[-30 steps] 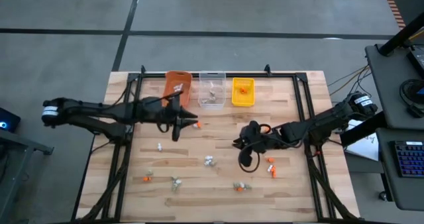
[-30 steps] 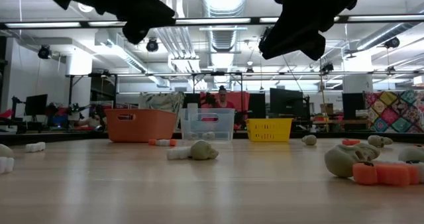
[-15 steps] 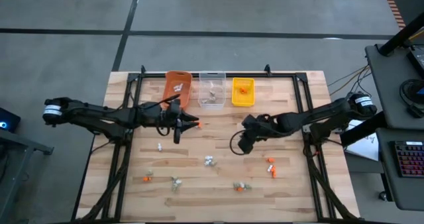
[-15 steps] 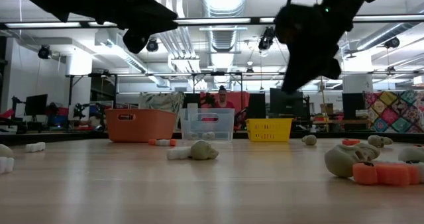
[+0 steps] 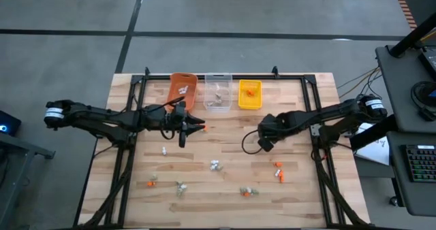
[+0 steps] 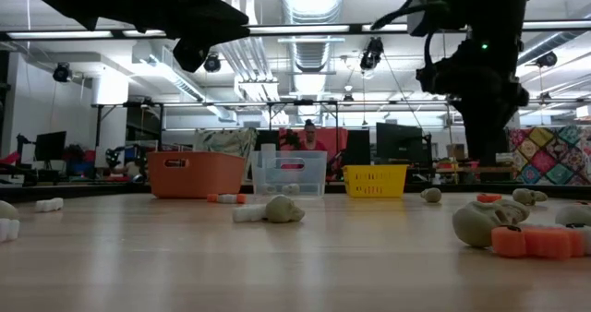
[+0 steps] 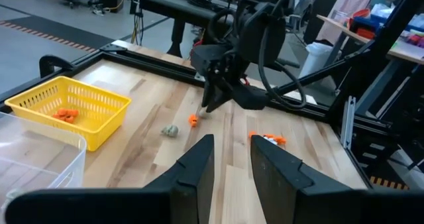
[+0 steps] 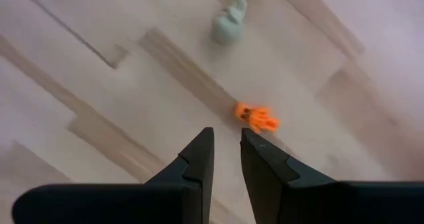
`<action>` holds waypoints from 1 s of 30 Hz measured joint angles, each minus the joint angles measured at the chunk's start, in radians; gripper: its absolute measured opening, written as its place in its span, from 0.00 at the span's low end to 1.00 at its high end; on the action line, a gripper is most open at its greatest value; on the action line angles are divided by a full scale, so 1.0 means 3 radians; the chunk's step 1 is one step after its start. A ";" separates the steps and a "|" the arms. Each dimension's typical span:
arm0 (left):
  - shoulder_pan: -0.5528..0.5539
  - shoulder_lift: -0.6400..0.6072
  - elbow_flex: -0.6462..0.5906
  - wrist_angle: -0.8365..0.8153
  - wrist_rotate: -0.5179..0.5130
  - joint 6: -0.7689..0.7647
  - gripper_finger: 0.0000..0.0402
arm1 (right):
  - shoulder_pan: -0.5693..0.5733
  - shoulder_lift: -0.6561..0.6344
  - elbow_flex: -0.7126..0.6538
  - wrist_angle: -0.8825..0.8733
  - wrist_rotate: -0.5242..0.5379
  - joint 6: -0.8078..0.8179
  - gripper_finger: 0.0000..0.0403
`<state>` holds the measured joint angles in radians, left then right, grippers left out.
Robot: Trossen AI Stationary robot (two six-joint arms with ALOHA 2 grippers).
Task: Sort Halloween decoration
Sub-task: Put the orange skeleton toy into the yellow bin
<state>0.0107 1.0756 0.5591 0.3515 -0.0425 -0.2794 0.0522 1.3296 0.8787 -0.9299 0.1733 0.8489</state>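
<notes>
right gripper [image 8: 225, 141]: hovering, jaws slightly parted, gripping nothing | orange trinket [image 8: 257, 117]: lying on table [image 5: 300, 189] just beyond its fingertips | left gripper [image 7: 232, 151]: jaws narrowly parted, empty, hanging near orange bin [image 5: 182, 90]

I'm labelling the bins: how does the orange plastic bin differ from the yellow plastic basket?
The orange plastic bin has solid walls; the yellow plastic basket has mesh walls. The orange bin holds white trinkets, the yellow basket orange trinkets. Both are rectangular and flank the clear bin.
</notes>
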 joint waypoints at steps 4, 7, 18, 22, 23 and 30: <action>0.0000 0.0000 0.0000 0.0001 0.0000 0.0001 0.20 | 0.0006 0.0000 0.0000 -0.0027 -0.0002 -0.1012 0.16; 0.0000 0.0000 0.0001 0.0001 0.0000 0.0001 0.20 | 0.0006 0.0000 0.0000 -0.0027 -0.0005 -0.1638 0.16; 0.0000 0.0000 0.0004 0.0001 0.0000 0.0029 0.20 | -0.0002 0.0000 -0.0034 -0.0021 0.0000 -0.2118 0.25; -0.0001 0.0000 0.0004 0.0001 -0.0001 0.0029 0.20 | -0.0002 0.0000 -0.0117 -0.0021 0.0007 -0.2077 0.33; -0.0001 0.0000 0.0004 0.0001 -0.0001 0.0029 0.20 | -0.0002 0.0000 -0.0136 -0.0019 0.0007 -0.2065 0.35; 0.0000 0.0000 0.0004 0.0001 -0.0001 0.0029 0.20 | -0.0002 0.0000 -0.0265 0.0031 0.0008 -0.1993 0.42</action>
<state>0.0107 1.0756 0.5602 0.3519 -0.0429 -0.2708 0.0517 1.3296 0.7992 -0.9206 0.1757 0.2511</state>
